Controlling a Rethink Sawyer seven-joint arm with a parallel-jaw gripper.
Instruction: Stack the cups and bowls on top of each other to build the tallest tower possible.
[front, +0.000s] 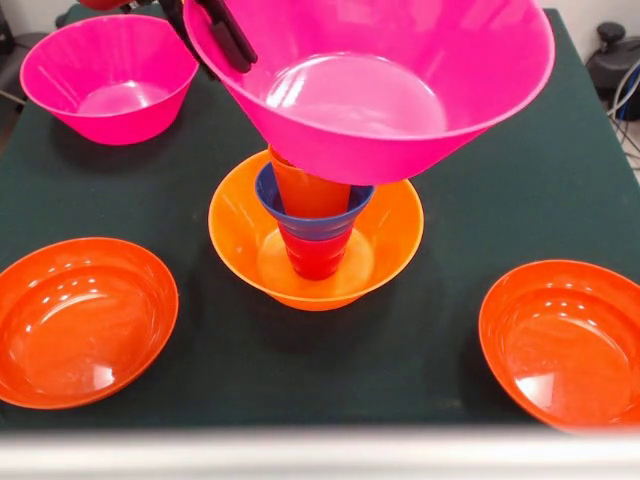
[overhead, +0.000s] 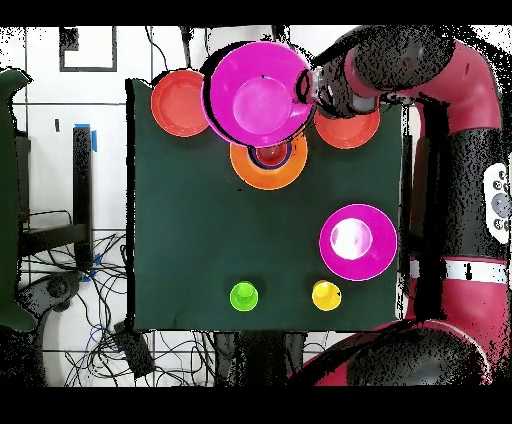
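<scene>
My gripper (front: 232, 48) is shut on the rim of a large pink bowl (front: 400, 90) and holds it, tilted, not yet right over the tower. The tower is a large orange bowl (front: 240, 235) holding a red cup (front: 315, 257), a small blue bowl (front: 318, 222) and an orange cup (front: 305, 190). The pink bowl hides the orange cup's top, so I cannot tell if they touch. In the overhead view the gripper (overhead: 305, 90) holds the pink bowl (overhead: 260, 95) higher than the orange bowl (overhead: 268, 175) and off to one side of it. A green cup (overhead: 244, 296) and a yellow cup (overhead: 326, 295) stand near the robot's side.
A second pink bowl (front: 110, 75) (overhead: 357, 241) stands apart on the dark mat. Two shallow red-orange bowls (front: 85, 320) (front: 565, 340) flank the tower; overhead one shows whole (overhead: 178, 102) and the other (overhead: 350, 132) lies partly under the arm.
</scene>
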